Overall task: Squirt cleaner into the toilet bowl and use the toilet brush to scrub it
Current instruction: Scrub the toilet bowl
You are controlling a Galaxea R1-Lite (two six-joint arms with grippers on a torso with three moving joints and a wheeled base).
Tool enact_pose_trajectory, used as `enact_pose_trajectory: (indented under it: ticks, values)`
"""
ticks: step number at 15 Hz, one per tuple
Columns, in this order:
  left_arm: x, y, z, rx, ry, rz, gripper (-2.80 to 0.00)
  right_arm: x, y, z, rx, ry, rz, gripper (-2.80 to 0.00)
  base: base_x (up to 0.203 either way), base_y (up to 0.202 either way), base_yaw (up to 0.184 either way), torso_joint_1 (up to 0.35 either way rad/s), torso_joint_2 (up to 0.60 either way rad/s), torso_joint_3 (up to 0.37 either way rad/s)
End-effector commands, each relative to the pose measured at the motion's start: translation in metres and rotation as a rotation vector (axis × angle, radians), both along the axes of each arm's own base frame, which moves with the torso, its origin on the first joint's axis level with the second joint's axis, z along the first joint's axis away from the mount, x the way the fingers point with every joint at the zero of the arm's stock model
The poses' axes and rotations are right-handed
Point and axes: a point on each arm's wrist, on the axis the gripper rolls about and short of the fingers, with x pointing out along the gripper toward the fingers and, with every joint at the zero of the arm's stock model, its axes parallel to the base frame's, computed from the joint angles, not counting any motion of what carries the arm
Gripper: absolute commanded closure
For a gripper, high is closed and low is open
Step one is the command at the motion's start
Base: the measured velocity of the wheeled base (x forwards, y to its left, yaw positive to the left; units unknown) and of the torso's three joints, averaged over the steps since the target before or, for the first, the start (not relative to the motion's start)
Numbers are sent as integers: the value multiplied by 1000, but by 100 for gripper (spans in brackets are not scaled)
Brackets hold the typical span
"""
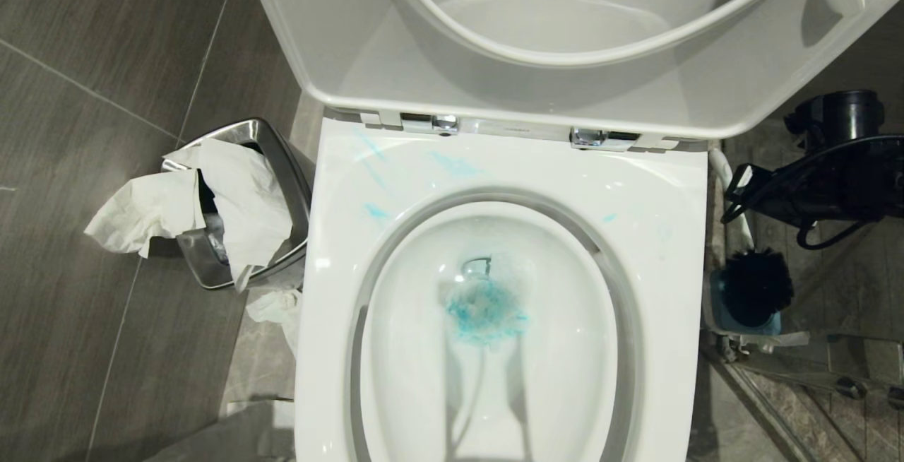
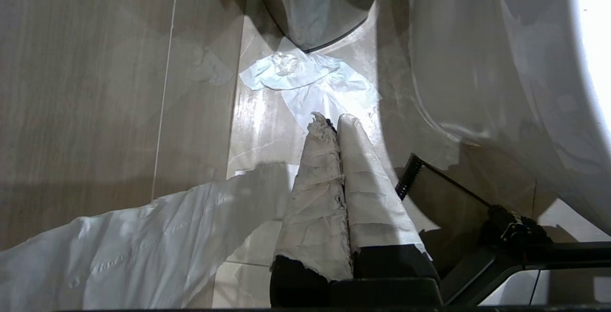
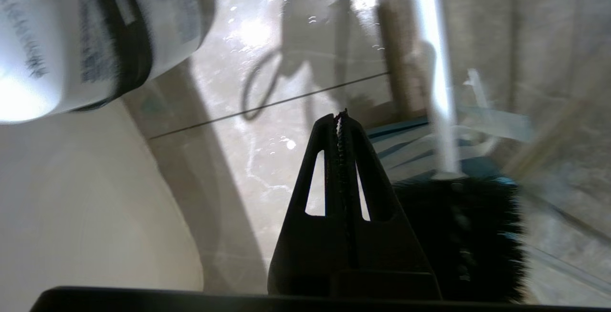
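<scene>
The toilet bowl (image 1: 664, 250) fills the head view, its seat and lid (image 1: 537, 80) raised. Turquoise cleaner (image 1: 486, 315) clouds the water, with thin smears (image 1: 452, 164) on the back rim. The toilet brush stands on the floor right of the bowl, its black bristle head (image 1: 757, 285) in a blue holder (image 1: 719, 310) and its white handle (image 1: 727, 186) leaning back. My right gripper (image 3: 340, 116) is shut and empty, low beside the brush head (image 3: 463, 235) and short of the handle (image 3: 437, 88). My left gripper (image 2: 331, 120), wrapped in white, is shut over the floor left of the bowl.
A steel waste bin (image 1: 282, 165) stuffed with white paper (image 1: 212, 200) stands left of the toilet, with tissue (image 2: 310, 80) on the tiles before it. My right arm's black body and cables (image 1: 833, 165) hang above the brush. A white printed cylinder (image 3: 95, 40) is close to the right wrist.
</scene>
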Motion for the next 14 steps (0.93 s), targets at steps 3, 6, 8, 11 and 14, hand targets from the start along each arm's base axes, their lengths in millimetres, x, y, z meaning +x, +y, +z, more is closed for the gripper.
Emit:
enact_pose_trajectory:
  ticks: [3,6,8,11,14]
  values:
    - [0,0,0,-1,0,-1,0,-7,-4,7,-2,-16,-14,0,0,0,0,0,0,0]
    - [0,0,0,1,0,-1,0,-8,-7,6,0,-13,-21,0,0,0,0,0,0,0]
    - [0,0,0,2,0,-1,0,-7,-10,7,-2,-17,-30,0,0,0,0,0,0,0]
    - [0,0,0,2,0,1,0,-7,-12,7,-2,-17,-34,0,0,0,0,1,2,-9]
    - [0,0,0,4,-2,1,0,-7,-16,9,-2,-25,-44,0,0,0,0,6,-2,-74]
